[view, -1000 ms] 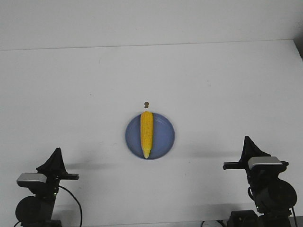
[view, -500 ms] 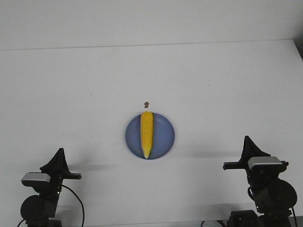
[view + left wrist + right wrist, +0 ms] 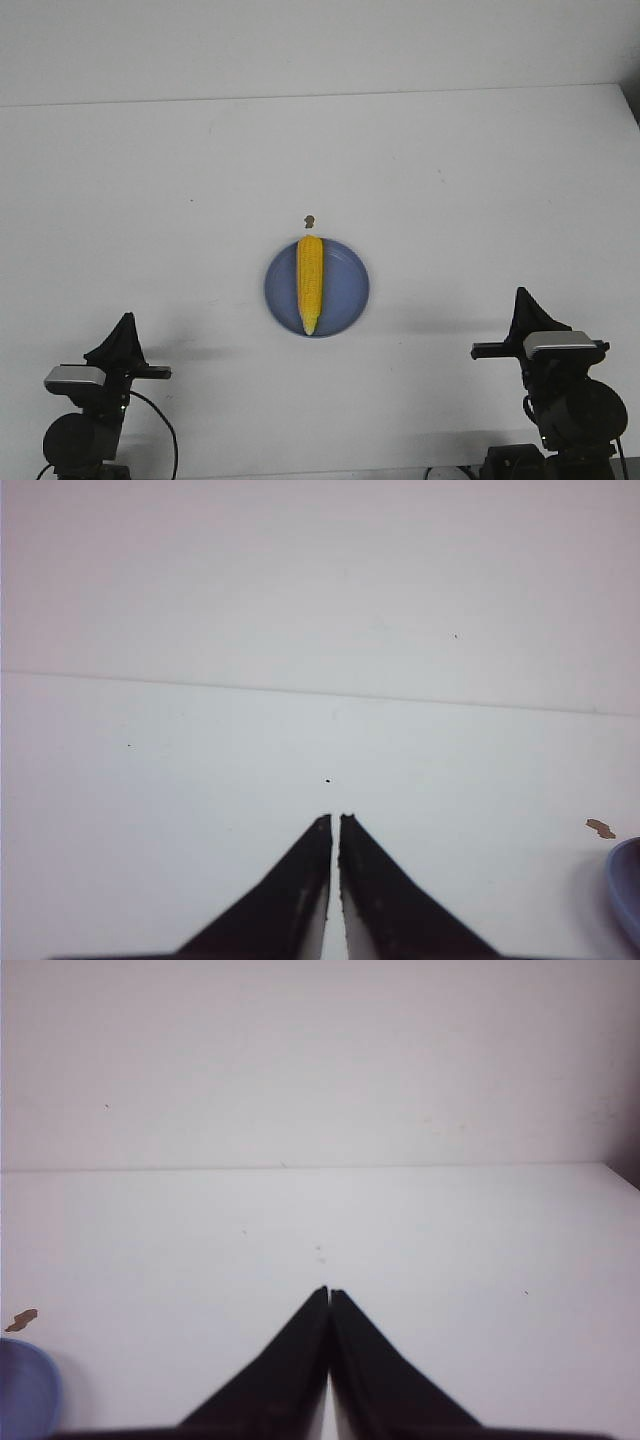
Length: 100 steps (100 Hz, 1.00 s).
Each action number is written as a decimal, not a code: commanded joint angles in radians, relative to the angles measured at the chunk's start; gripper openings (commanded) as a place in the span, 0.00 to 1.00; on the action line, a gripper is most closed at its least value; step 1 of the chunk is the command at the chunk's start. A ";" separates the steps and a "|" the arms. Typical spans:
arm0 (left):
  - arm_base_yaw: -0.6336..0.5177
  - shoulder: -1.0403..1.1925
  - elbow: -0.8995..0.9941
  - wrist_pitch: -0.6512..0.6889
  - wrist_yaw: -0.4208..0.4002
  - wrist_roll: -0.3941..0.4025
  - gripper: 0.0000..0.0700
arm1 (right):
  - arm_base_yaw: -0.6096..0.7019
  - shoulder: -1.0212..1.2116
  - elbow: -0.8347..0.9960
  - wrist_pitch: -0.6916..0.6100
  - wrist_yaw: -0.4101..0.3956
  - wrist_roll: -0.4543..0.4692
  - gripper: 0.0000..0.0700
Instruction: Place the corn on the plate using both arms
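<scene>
The yellow corn (image 3: 310, 283) lies lengthwise on the blue plate (image 3: 345, 290) in the middle of the white table, its pointed end toward the near rim. My left gripper (image 3: 124, 322) is at the near left, far from the plate, shut and empty; in the left wrist view (image 3: 335, 820) its jaws are almost together with a thin slit. My right gripper (image 3: 521, 296) is at the near right, shut and empty; in the right wrist view (image 3: 329, 1292) the tips touch. The plate's rim shows at the edge of both wrist views (image 3: 630, 885) (image 3: 25, 1390).
A small brown crumb (image 3: 310, 219) lies on the table just beyond the plate; it also shows in the left wrist view (image 3: 600, 828) and in the right wrist view (image 3: 21, 1319). The table's far edge (image 3: 320, 97) meets a white wall.
My left arm has barely moved since one second ago. The right arm, corn and plate have not moved.
</scene>
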 commanded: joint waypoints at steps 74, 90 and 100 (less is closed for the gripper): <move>-0.001 -0.002 -0.020 0.009 0.001 0.006 0.02 | 0.000 0.000 0.005 0.027 0.005 -0.029 0.00; -0.001 -0.002 -0.020 0.009 0.001 0.006 0.02 | 0.000 -0.055 -0.077 0.165 -0.003 -0.031 0.00; -0.001 -0.002 -0.020 0.009 0.001 0.006 0.02 | 0.000 -0.119 -0.166 0.262 -0.002 -0.032 0.00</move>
